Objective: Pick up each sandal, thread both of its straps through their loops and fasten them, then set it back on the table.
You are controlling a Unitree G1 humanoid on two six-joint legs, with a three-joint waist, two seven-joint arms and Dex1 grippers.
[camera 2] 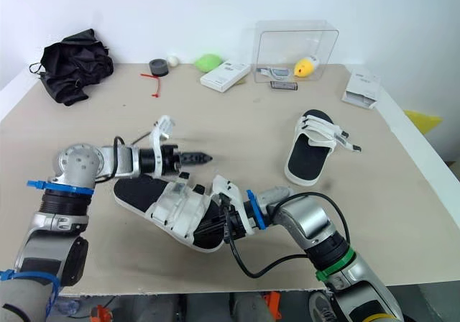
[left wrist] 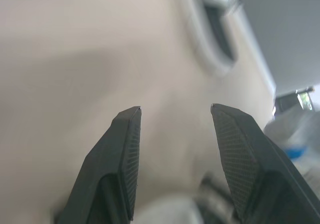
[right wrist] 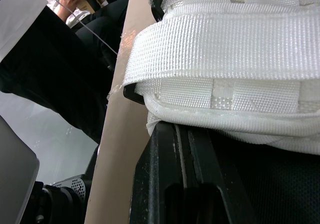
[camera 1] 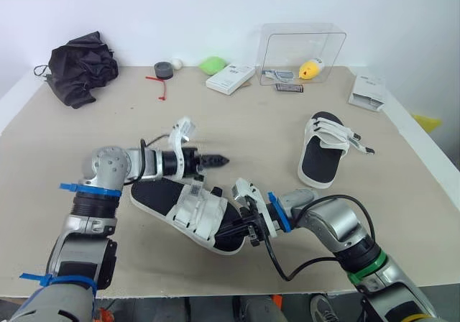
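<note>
Now the black-soled, white-strapped sandal (camera 1: 195, 210) is touched by the shut right jaws; left jaws gape empty.

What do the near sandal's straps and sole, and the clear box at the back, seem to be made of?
Straps: white woven webbing, matte, perhaps nylon; the ribbed weave is plain. Sole: black, matte footbed with a white rim, likely foam or rubber; I cannot tell which. Box: clear, glossy hard plastic; the things inside show through.

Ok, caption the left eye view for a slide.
Right gripper against the near black sandal with white straps; open left gripper alongside.
</note>
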